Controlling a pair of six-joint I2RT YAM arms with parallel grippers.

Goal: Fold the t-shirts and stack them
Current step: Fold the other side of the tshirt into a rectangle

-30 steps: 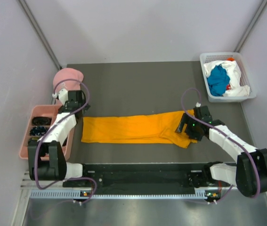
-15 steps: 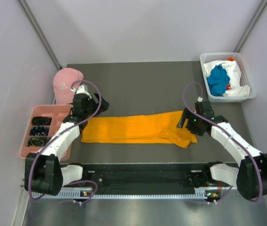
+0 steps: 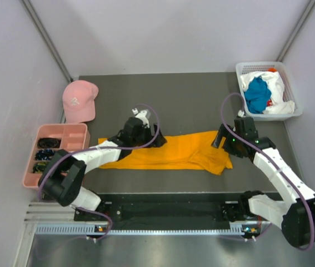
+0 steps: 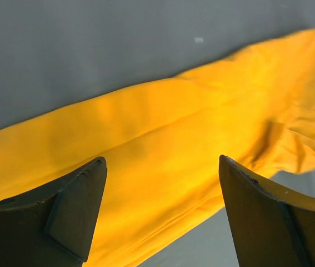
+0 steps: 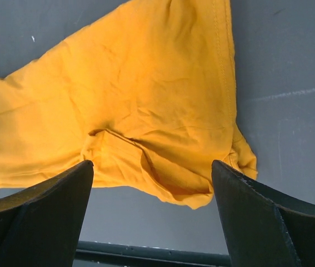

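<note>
The orange t-shirt lies folded into a long strip across the middle of the table. My left gripper hangs open over the strip's far edge near its middle. In the left wrist view the gripper has orange cloth below it and nothing between the fingers. My right gripper is open above the strip's bunched right end. The right wrist view shows the gripper above the crumpled sleeve end, not touching it. A teal t-shirt and a white one lie in a basket.
The white basket stands at the back right corner. A pink cap lies at the back left. In front of it a pink compartment tray holds small dark items. A black rail runs along the near edge.
My left arm swung from the strip's left end by the tray rightward to over its middle. The right gripper drifted slightly away from the near edge. The shirt stayed where it was.
</note>
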